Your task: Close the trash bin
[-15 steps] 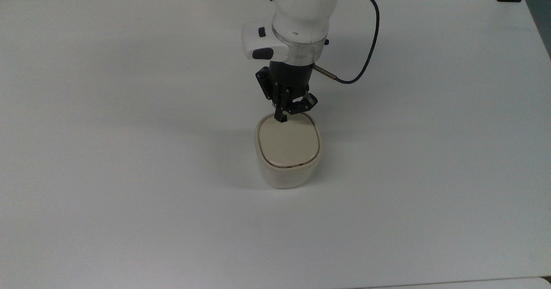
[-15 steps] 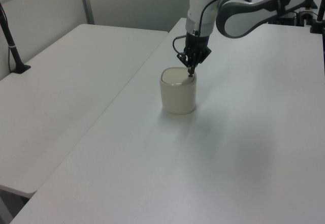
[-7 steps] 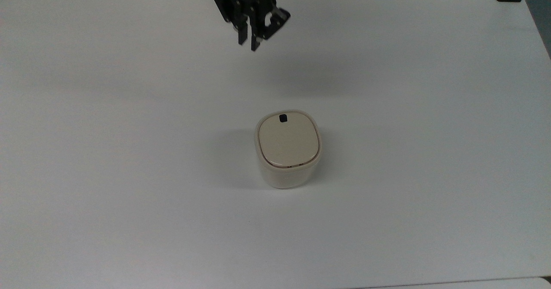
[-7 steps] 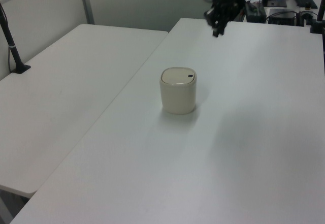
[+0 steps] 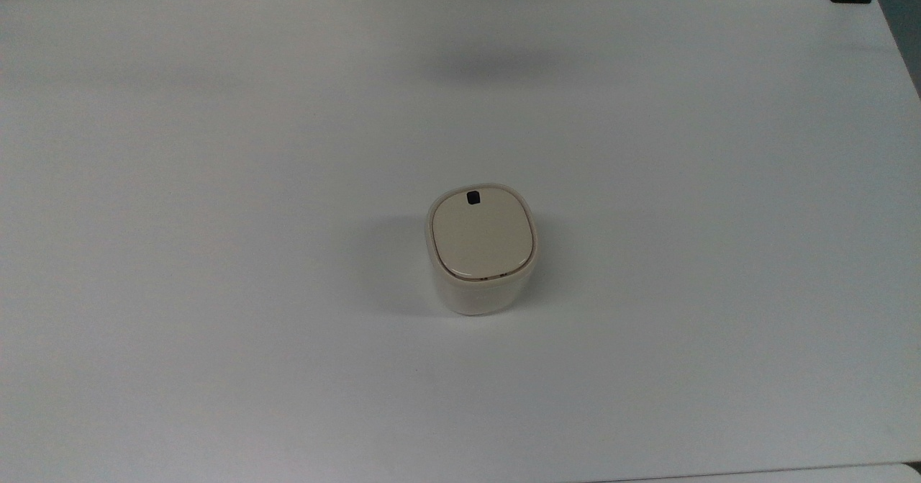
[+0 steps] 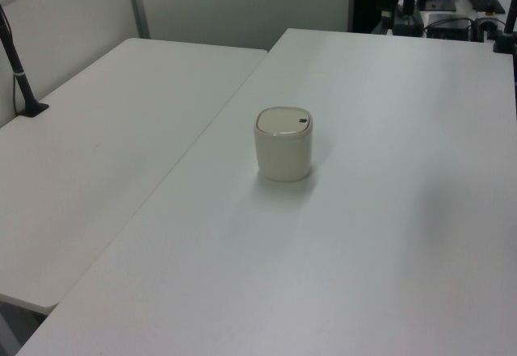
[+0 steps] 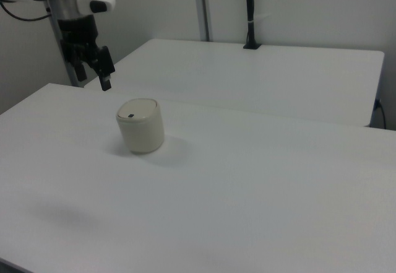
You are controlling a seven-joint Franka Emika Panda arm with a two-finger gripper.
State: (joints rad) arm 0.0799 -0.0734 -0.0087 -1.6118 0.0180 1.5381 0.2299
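Bin (image 5: 481, 253) is seen upright near mid-worktop (image 5: 216, 289), alone, nothing touching it. Lid (image 5: 483, 237) is seated flat and flush in the rim, so the bin is closed. Black tab (image 5: 473, 196) is placed at the lid's far edge in the top view; in the left view it is seen at the lid's right edge (image 6: 303, 120), in the right view at the lid's left (image 7: 130, 114). A soft shadow is cast on the worktop beside the bin.

Behind the bin, in the right view, the claw (image 7: 105, 81) is held up in the air, above and to the right view's left of the bin, well apart from it, pointing down. Nothing is gripped; fingers are wide apart.

Further back, a second white table (image 7: 260, 69) is butted against the worktop, with a black pole (image 7: 250, 13) clamped at its far edge.
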